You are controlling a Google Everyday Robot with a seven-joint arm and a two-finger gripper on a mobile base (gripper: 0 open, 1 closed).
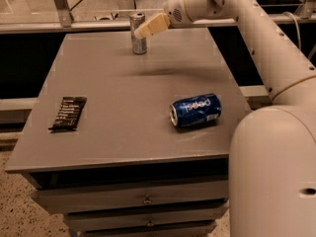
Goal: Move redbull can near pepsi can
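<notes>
The redbull can (138, 33), slim and silver-grey, stands upright at the far edge of the grey table (123, 98). The pepsi can (196, 110), bright blue with white lettering, lies on its side at the table's right, silver end toward the left. My gripper (147, 27), with cream-coloured fingers, reaches in from the right at the height of the redbull can's upper part, its tips at or overlapping the can's right side. The white arm runs up and right from it.
A dark snack bar wrapper (68, 113) lies near the table's left edge. The table has drawers (145, 199) in its front. A metal rail (59, 4) and glass stand behind the table. The robot's white body (274, 172) fills the lower right.
</notes>
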